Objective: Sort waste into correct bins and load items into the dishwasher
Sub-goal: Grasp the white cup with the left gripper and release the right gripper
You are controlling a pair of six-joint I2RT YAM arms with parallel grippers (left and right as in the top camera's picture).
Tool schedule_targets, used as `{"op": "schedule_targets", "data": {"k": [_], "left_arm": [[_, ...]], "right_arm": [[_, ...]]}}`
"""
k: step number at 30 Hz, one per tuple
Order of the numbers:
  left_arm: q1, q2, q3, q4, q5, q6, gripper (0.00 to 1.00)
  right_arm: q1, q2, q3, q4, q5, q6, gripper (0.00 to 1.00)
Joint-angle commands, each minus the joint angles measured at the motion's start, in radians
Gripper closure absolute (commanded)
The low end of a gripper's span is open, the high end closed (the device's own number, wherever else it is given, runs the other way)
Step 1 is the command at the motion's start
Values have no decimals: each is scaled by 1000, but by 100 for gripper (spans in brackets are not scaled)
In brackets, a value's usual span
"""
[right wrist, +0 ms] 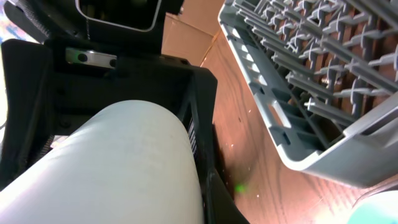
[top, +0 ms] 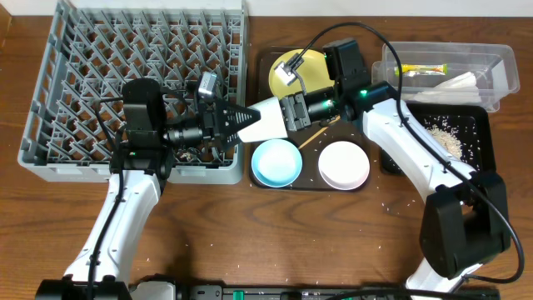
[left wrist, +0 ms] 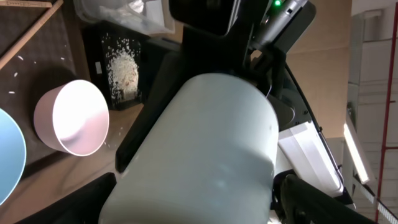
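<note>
The small white cup (top: pixel 268 119) hangs on its side above the table between both grippers. My left gripper (top: pixel 248 119) has its fingers on either side of the cup's body (left wrist: pixel 199 155). My right gripper (top: pixel 288 113) is shut on the cup's other end, with one finger (right wrist: pixel 214 186) showing beside the cup (right wrist: pixel 106 168). The grey dishwasher rack (top: pixel 50 100) lies to the left, its corner (right wrist: pixel 298 93) close by. On the brown tray (top: pixel 260 83) sit the yellow plate (top: pixel 312 71), blue bowl (top: pixel 276 162), white bowl (top: pixel 343 164) and a chopstick (top: pixel 315 136).
At the back right the clear tub (top: pixel 500 58) holds the green-yellow wrapper (top: pixel 420 69) and white napkin (top: pixel 462 81). In front of it the black tray (top: pixel 483 125) holds rice scraps (top: pixel 445 137). Loose grains dot the wood near the white bowl (left wrist: pixel 74 118).
</note>
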Motion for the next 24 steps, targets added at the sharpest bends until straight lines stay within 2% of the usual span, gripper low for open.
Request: {"op": "schedule_targets", "data": {"k": [1, 6, 11, 13, 16, 19, 21, 24], "left_arm": [[-1, 0, 10, 5, -8, 21, 22], [-1, 0, 10, 5, -12, 21, 44], [-1, 0, 10, 5, -12, 21, 50], [-1, 0, 10, 5, -12, 21, 55], [-1, 0, 10, 5, -12, 21, 62], [-1, 0, 10, 6, -19, 21, 66], [-1, 0, 10, 5, -30, 21, 69], [0, 0, 10, 6, -39, 22, 69]], "right_arm": [[5, -15, 2, -29, 6, -19, 99], [-11, -15, 2, -33, 10, -19, 99], [-12, -15, 2, -25, 44, -13, 99], [-11, -15, 2, -19, 60, 1, 86], [-13, -15, 2, 2, 63, 0, 49], [-26, -15, 2, 29, 65, 0, 26], [-47, -15, 2, 33, 88, 0, 20], [-87, -15, 2, 20, 127, -1, 15]]}}
